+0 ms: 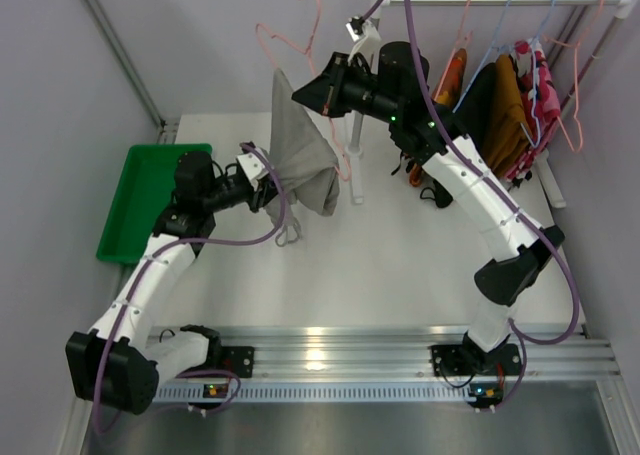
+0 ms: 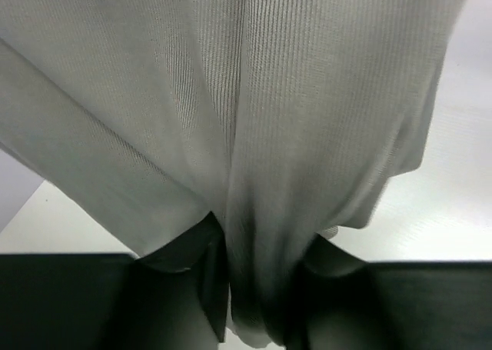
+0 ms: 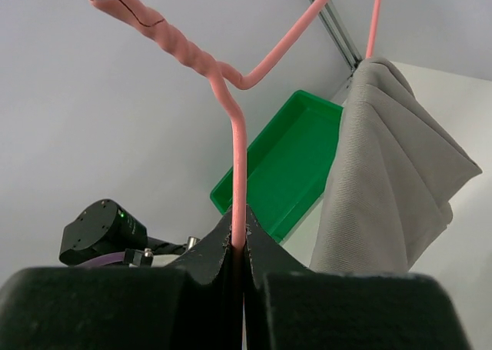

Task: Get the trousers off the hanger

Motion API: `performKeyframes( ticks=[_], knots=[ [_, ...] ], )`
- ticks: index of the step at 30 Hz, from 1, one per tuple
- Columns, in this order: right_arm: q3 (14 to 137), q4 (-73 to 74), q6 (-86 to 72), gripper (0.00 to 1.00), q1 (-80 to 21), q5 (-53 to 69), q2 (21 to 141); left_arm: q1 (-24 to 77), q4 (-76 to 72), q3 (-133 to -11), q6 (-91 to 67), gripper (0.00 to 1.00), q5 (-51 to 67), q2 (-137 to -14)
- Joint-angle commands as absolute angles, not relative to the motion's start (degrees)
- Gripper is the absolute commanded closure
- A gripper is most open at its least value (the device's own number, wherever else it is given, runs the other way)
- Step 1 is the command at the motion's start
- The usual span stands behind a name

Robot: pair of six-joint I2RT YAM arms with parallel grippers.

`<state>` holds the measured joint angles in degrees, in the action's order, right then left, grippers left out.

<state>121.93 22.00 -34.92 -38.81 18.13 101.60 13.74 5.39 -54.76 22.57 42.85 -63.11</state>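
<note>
Hanger is held clear of the rail, its wire clamped in the right gripper. Trousers are not yet off: draped over it above the table, with a fold pinched in the left gripper. Pulling free is left.

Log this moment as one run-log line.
left gripper: shut on trousers | right gripper: shut on hanger wire | trousers: draped over hanger, not yet off
</note>
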Motion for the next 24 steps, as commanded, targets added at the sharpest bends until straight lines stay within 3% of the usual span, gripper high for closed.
performKeyframes(
  ticks=[1, 2, 3, 4, 5, 6, 8, 15, 17, 18, 20, 22, 23, 24],
  knots=[
    [123.4, 16.08, -34.01, 1.0, -37.97, 18.72, 97.82, 13.27, 5.1, -57.92, 20.04, 0.72, 48.08, -63.54],
    [123.14, 16.08, -34.01, 1.0, -37.97, 18.55, 97.82, 13.18, 5.27, -58.27, 19.78, 0.96, 48.42, -63.89],
    [123.05, 16.0, -34.01, 1.0, -37.97, 18.54, 97.74, 12.92, 5.27, -58.62, 18.38, 1.0, 48.51, -64.07],
    [122.96, 16.08, -34.01, 1.0, -37.88, 18.54, 97.73, 12.75, 5.19, -58.8, 17.67, 1.0, 48.95, -64.25],
    [122.87, 16.08, -34.1, 1.0, -37.97, 18.63, 97.65, 12.66, 4.92, -59.06, 17.06, 0.89, 49.3, -64.51],
    [122.78, 16.08, -34.1, 1.0, -37.97, 18.72, 97.56, 12.66, 5.01, -59.41, 16.44, 0.88, 49.83, -64.51],
    [122.61, 16.08, -34.1, 1.0, -37.88, 18.72, 97.56, 12.66, 4.14, -59.41, 14.78, 1.0, 48.88, -64.6],
    [120.24, 16.79, -32.26, 1.0, -37.88, 16.79, 96.86, 11.6, 2.62, -60.46, 11.86, 1.0, 49.56, -63.28],
    [119.19, 17.05, -31.12, 1.0, -37.53, 15.82, 96.59, 11.6, 5.0, -61.87, 13.18, 0.76, 50.8, -62.76],
    [118.92, 16.88, -31.2, 1.0, -37.36, 15.91, 96.59, 11.6, 6.23, -62.22, 13.53, 0.71, 50.97, -62.49],
    [118.57, 16.79, -31.2, 1.0, -37.18, 16.0, 96.68, 11.6, 9.48, -62.84, 14.94, 0.92, 51.67, -61.97],
    [118.65, 16.52, -31.46, 1.0, -37.18, 16.08, 96.77, 11.6, 11.24, -62.84, 15.47, 0.93, 52.21, -61.61],
    [118.83, 16.26, -31.64, 1.0, -37.26, 16.26, 96.85, 11.6, 11.25, -62.58, 14.6, 0.72, 52.21, -61.52],
    [118.83, 16.17, -31.81, 1.0, -37.18, 16.43, 96.86, 11.6, 11.16, -62.58, 14.15, 0.62, 52.29, -61.52]
  ],
)
